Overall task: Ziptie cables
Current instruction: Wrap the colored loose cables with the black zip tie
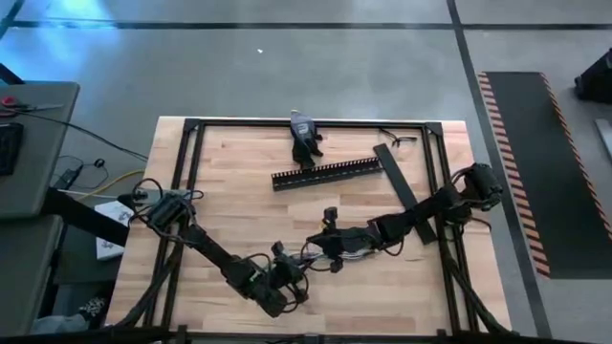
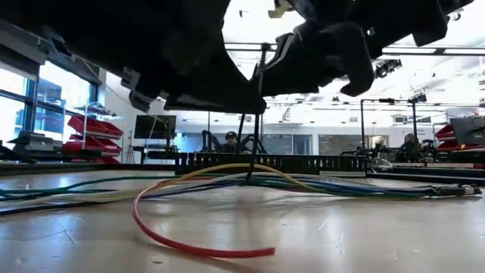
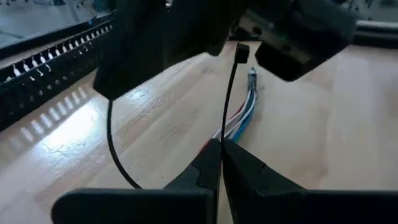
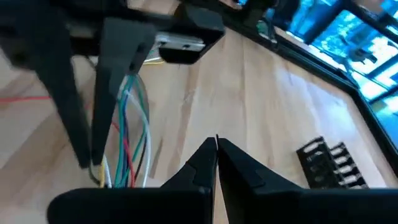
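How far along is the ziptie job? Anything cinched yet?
Done: the cables lie gathered in one bundle. In hand: the left gripper is shut on a black zip tie, whose strap runs up to its head near the right gripper, which has its fingers together. Left: no tightened loop shows around the bundle, so cinching looks outstanding.

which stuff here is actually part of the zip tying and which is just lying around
In the job:
cables
black zip tie
left gripper, shut on the zip tie
right gripper, shut

Lying about:
black comb-edged duct
flat black lid strip
black glove
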`<state>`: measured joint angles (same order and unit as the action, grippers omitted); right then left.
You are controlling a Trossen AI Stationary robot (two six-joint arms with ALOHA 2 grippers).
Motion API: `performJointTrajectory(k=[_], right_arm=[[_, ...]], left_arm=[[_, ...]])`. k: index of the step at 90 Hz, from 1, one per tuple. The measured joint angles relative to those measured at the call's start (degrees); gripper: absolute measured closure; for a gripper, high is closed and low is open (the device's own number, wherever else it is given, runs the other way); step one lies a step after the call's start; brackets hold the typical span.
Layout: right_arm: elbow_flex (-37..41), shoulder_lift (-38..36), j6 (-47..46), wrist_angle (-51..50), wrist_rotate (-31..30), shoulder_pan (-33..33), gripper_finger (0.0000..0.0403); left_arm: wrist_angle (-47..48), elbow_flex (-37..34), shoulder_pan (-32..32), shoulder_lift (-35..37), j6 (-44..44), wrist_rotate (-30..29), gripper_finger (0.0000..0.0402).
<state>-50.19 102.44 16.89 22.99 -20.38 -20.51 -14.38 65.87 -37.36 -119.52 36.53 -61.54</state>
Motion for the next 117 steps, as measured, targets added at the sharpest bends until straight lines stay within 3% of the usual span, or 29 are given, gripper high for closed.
performJointTrajectory(k=[24,51,65,80,104,117], right_arm=[[-0.03,1.64,-2.48,1.96,12.47,2.78,0.0403],[-0.10,3.14,-7.88,4.80,14.53,5.92,0.0403],[-3.72,3.18,-6.49,-0.39,8.86,5.31,0.0403],[-6.41,3.16,-0.94,-6.11,-1.59,3.15,0.0403],[-6.10,6.14,7.86,-3.39,-8.01,-0.85,0.0403],[-6.08,8.05,11.64,-0.48,-12.52,-2.42,0.0403]], left_arm=[[1.75,-2.05,-1.34,0.91,5.69,-1.65,0.0401],[1.17,-3.99,-3.65,0.91,8.29,-2.16,0.0401],[0.18,-3.91,-3.67,0.89,8.93,-2.06,0.0401],[-0.67,-3.96,-3.06,0.89,10.65,-2.10,0.0401],[-2.98,-3.93,-2.24,0.87,14.82,-0.88,0.0401],[-3.81,-3.93,-1.42,0.87,18.58,3.36,0.0402]])
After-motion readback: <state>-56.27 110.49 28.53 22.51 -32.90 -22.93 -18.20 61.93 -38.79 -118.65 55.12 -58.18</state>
